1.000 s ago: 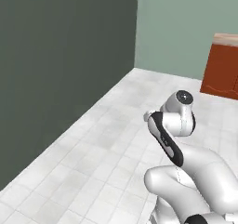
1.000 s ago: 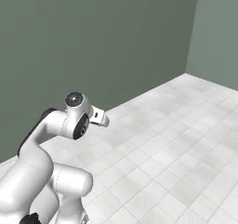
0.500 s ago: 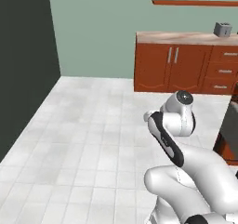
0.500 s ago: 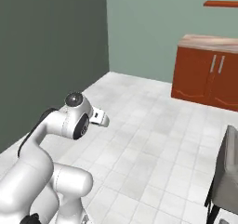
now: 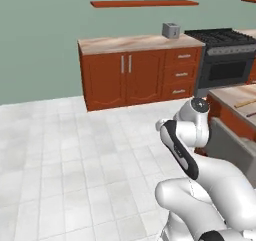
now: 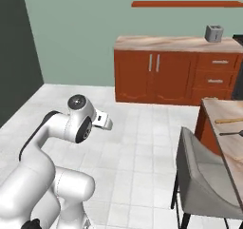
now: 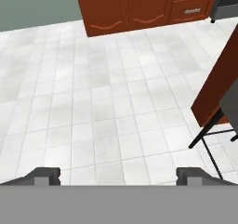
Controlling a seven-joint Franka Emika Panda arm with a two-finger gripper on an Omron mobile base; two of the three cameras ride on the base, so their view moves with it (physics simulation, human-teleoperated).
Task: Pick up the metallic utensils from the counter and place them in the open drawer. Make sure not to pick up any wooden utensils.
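Observation:
The counter (image 6: pixel 227 128), a pinkish marble slab on a red-brown base, shows at the right edge; it also appears in the left base view (image 5: pixel 235 94). On it lies a tan wooden spoon (image 6: pixel 229 120), also seen from the left (image 5: pixel 245 103), and right beside that a slim dark metallic utensil (image 6: pixel 232 133). My gripper (image 7: pixel 119 176) hangs open over bare floor tiles, far from the counter top, with nothing between its fingertips (image 7: pixel 46 175). The counter's red-brown base (image 7: pixel 218 74) stands to the right of the gripper. The open drawer is out of view.
A grey chair (image 6: pixel 201 173) stands against the island, its dark legs (image 7: pixel 209 139) near the gripper's right. A wall counter with red-brown cabinets (image 5: pixel 130 77), a toaster (image 5: pixel 171 30) and a black stove (image 5: pixel 222 65) line the far wall. White floor tiles spread to the left.
The whole picture has swung: the base has turned, so the green wall gave way to the wall cabinets, stove, chair and island. The arm holds the same pose and the gripper stays open.

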